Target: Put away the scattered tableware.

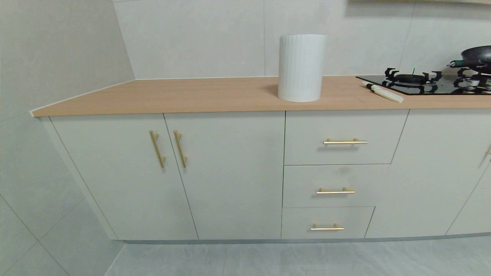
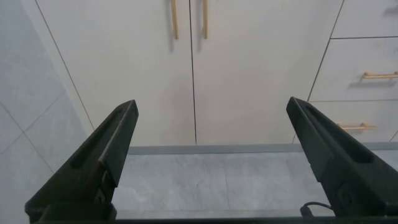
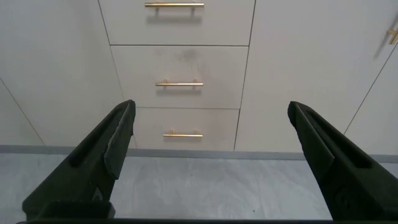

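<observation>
While the left gripper (image 2: 211, 106) hangs low in front of the double cabinet doors (image 2: 249, 62), its two dark fingers (image 2: 112, 146) stand spread wide with nothing between them; the right gripper (image 3: 211, 107) sits just as low before the stack of drawers (image 3: 180, 62), jaws equally wide and empty, with grey floor tiles (image 3: 199, 186) beneath it. Up on the wooden countertop (image 1: 191, 94) a tall white ribbed canister (image 1: 302, 68) stands upright, directly above the top drawer; to its right a pale, slender utensil (image 1: 384, 93) with a dark end lies flat on the wood, well apart from the canister; that dark end is by the left edge of the black glass hob (image 1: 441, 89), though I cannot tell whether it touches the glass, nor whether the utensil is one piece or two lying together. A black pan (image 1: 477, 56) rests on the far burner; gold bar handles (image 1: 345, 142) run across each drawer front and stand upright on the doors.
</observation>
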Robot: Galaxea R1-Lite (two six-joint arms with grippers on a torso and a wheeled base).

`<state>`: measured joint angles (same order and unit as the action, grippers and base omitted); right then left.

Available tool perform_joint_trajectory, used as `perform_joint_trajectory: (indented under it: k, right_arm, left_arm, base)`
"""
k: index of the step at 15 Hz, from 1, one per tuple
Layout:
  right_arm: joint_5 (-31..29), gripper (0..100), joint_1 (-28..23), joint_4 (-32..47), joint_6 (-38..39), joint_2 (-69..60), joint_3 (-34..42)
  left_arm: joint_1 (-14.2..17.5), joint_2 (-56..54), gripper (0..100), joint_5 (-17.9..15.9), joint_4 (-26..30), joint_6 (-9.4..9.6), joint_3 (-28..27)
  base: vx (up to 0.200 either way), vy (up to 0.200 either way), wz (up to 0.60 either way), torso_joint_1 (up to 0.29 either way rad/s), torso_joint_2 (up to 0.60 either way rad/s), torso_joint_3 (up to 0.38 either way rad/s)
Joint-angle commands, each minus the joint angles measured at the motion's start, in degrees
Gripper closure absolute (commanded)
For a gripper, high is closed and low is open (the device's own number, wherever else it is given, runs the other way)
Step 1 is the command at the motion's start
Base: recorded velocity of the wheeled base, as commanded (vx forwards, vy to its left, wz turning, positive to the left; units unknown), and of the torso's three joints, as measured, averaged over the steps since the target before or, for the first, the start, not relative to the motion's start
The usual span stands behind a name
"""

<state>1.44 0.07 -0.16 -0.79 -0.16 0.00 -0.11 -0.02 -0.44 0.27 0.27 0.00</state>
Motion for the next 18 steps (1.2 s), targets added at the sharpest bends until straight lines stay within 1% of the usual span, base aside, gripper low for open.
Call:
perform_joint_trajectory:
  k: [1, 18]
  right_arm:
    - [0.06, 0, 0.01, 0.07, -0.09, 0.16, 0.0]
    - [0.06, 0, 0.01, -0.02, 0.27, 0.16, 0.0]
  left_arm:
    - [-0.07, 0.02, 0, 0.0, 0.0, 0.0, 0.0]
    - [-0.07, 0.02, 0, 0.0, 0.0, -0.09, 0.0]
  base:
    - [0.0, 0.0, 0.0, 0.0, 0.0, 0.0]
    - [0.2, 0.0, 0.0, 0.003, 0.0, 0.002]
